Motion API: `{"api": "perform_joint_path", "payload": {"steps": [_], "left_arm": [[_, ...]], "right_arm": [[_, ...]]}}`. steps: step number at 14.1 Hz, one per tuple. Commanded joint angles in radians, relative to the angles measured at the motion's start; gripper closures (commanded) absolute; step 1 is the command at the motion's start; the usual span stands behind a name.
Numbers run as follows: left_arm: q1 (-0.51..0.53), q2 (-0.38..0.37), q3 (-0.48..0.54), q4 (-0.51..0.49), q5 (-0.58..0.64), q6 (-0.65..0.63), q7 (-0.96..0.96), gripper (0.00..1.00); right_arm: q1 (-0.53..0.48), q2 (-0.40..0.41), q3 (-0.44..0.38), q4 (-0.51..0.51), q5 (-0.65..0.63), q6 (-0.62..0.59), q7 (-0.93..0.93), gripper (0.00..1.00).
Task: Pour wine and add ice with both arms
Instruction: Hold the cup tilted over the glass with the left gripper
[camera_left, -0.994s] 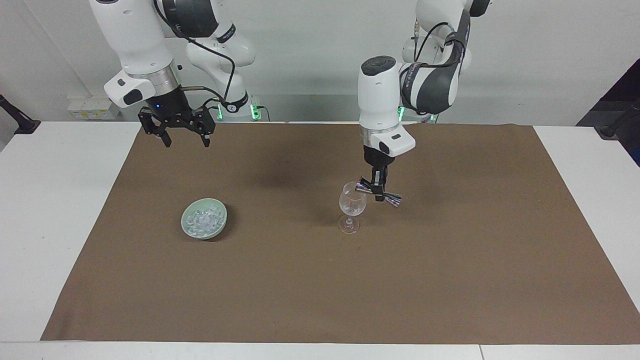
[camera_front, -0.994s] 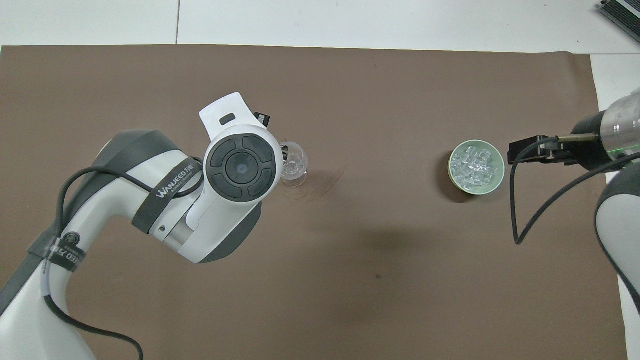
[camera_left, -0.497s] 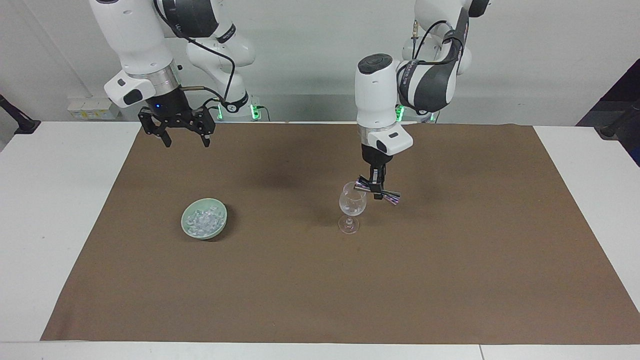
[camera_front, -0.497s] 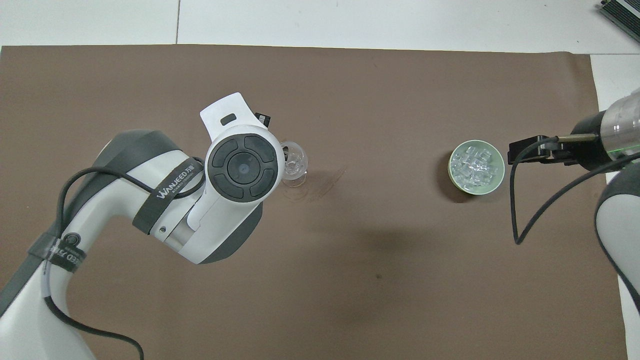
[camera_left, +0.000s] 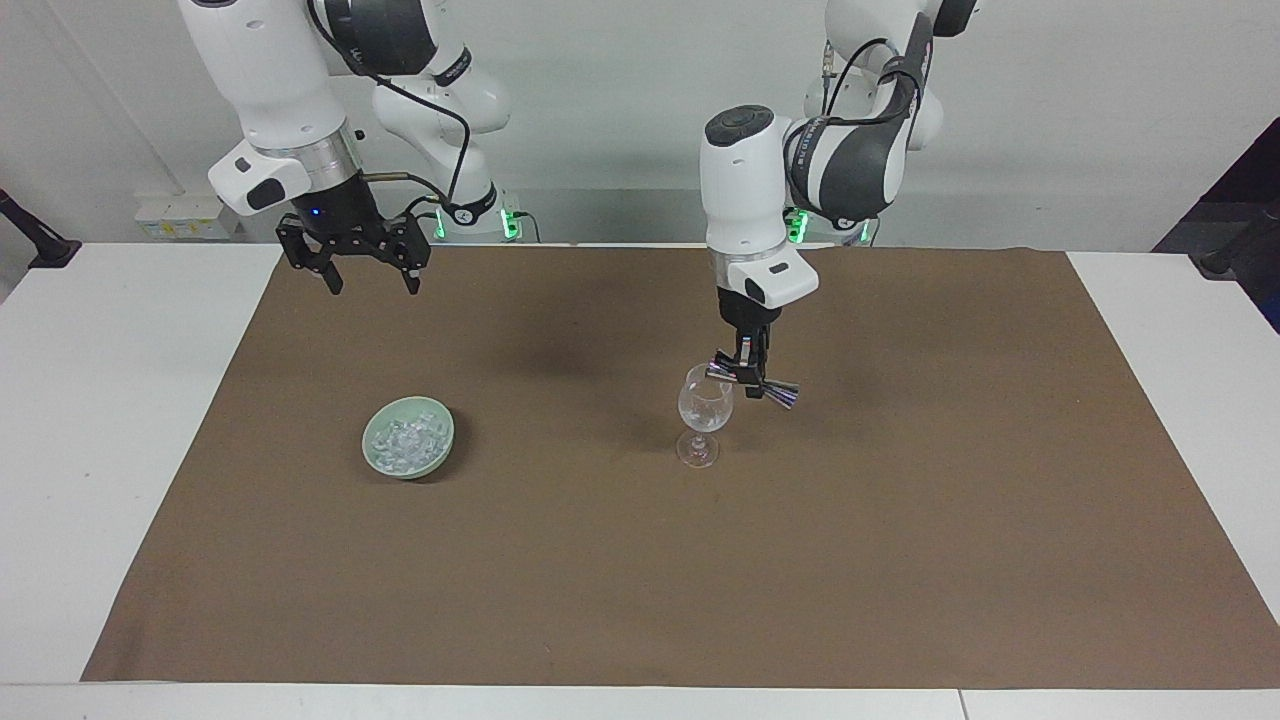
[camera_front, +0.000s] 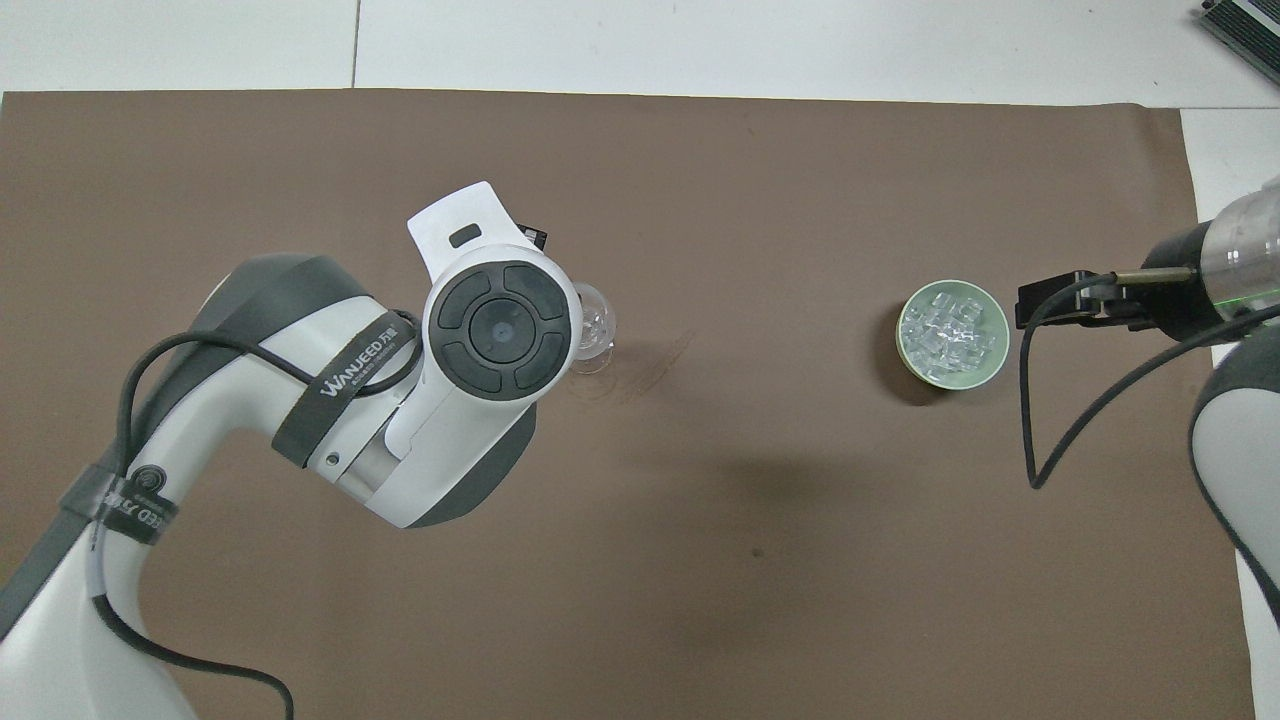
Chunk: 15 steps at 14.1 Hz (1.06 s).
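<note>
A clear stemmed glass (camera_left: 704, 405) (camera_front: 594, 328) stands upright in the middle of the brown mat (camera_left: 900, 520). My left gripper (camera_left: 748, 368) hangs just over the glass's rim. It is shut on a small shiny jigger (camera_left: 770, 388), which lies tilted with one end at the rim. In the overhead view the left wrist hides this grip. The ice (camera_left: 405, 440) (camera_front: 948, 330) fills a pale green bowl (camera_left: 372, 452) (camera_front: 992, 362) toward the right arm's end. My right gripper (camera_left: 371, 288) (camera_front: 1032, 303) waits open, high over the mat beside the bowl. No wine shows.
The mat covers most of the white table (camera_left: 120, 420), with bare white strips at both ends. A dark cable (camera_front: 1030, 420) loops from the right wrist above the mat.
The left wrist has drifted a little toward the right arm's end and slightly upward, taking the jigger with it. The right arm, the glass and the bowl have not moved.
</note>
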Motion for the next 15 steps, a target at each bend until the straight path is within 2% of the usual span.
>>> {"api": "perform_joint_path", "payload": {"steps": [1, 11, 15], "left_arm": [[-0.021, 0.015, 0.016, 0.033, 0.037, -0.034, -0.011, 1.00], [-0.023, 0.016, 0.016, 0.035, 0.075, -0.028, -0.004, 1.00], [-0.023, 0.044, 0.015, 0.095, 0.083, -0.048, -0.003, 1.00]], "right_arm": [[-0.017, -0.008, 0.004, -0.001, 0.021, -0.004, -0.027, 0.00], [-0.017, -0.008, 0.004, -0.001, 0.021, -0.004, -0.027, 0.00], [-0.018, -0.008, 0.004, -0.001, 0.021, -0.004, -0.027, 0.00]]}}
